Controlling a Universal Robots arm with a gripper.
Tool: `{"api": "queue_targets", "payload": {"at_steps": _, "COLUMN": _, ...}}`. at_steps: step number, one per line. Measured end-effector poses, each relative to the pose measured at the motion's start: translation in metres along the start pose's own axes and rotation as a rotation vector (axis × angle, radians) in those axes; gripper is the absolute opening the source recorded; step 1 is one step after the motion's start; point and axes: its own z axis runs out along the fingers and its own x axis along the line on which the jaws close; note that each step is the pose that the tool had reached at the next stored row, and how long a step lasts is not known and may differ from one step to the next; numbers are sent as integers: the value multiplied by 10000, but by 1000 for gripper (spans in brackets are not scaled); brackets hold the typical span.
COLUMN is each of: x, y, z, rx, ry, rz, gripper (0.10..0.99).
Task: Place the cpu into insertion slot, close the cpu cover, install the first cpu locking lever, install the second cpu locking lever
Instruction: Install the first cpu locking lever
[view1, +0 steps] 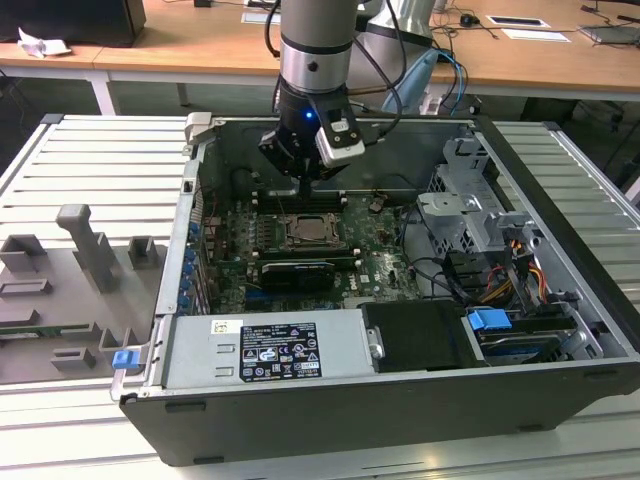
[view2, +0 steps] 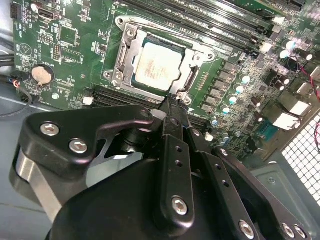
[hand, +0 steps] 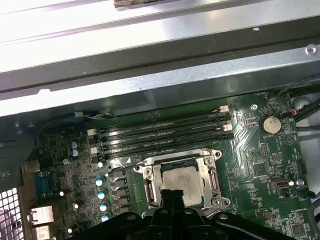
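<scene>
The gripper (view2: 172, 104) hangs empty, fingers pressed together. Just beyond its tips the cpu (view2: 157, 65) sits in the socket (view2: 131, 31), with the cpu cover (view2: 124, 52) lying flat around it.

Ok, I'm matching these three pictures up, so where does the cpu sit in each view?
Exterior view: the cpu sits in the socket, just in front of the gripper.
Second wrist view: cpu in the socket just beyond the gripper.
First wrist view: cpu in the socket, between the gripper and the memory slots.
Shared landmark: the black memory slots beside the socket.
</scene>
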Motion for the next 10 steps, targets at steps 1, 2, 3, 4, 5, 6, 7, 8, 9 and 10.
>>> {"api": "queue_targets", "payload": {"at_steps": 1, "x": 0, "y": 0, "z": 0, "rx": 1, "ry": 4, "rz": -75, "gripper": 106}}
{"api": "queue_targets", "payload": {"at_steps": 2, "x": 0, "y": 0, "z": 0, "rx": 4, "ry": 11, "rz": -187, "gripper": 106}}
{"api": "queue_targets", "payload": {"at_steps": 3, "x": 1, "y": 0, "z": 0, "rx": 5, "ry": 14, "rz": -261, "gripper": 106}}
{"api": "queue_targets", "payload": {"at_steps": 4, "x": 4, "y": -1, "z": 0, "rx": 5, "ry": 16, "rz": -347, "gripper": 106}}
{"api": "queue_targets", "payload": {"at_steps": 5, "x": 12, "y": -3, "z": 1, "rx": 2, "ry": 13, "rz": -377, "gripper": 106}}
{"api": "queue_targets", "payload": {"at_steps": 6, "x": 20, "y": -5, "z": 1, "rx": 1, "ry": 11, "rz": -401, "gripper": 106}}
{"api": "queue_targets", "payload": {"at_steps": 7, "x": 26, "y": -6, "z": 1, "rx": 3, "ry": 11, "rz": -437, "gripper": 106}}
{"api": "queue_targets", "payload": {"at_steps": 8, "x": 28, "y": -7, "z": 0, "rx": 5, "ry": 14, "rz": -502, "gripper": 106}}
{"api": "queue_targets", "payload": {"at_steps": 9, "x": 30, "y": -8, "z": 0, "rx": 10, "ry": 26, "rz": -713, "gripper": 106}}
{"api": "queue_targets", "payload": {"at_steps": 10, "x": 31, "y": -9, "z": -1, "rx": 13, "ry": 37, "rz": -895, "gripper": 106}}
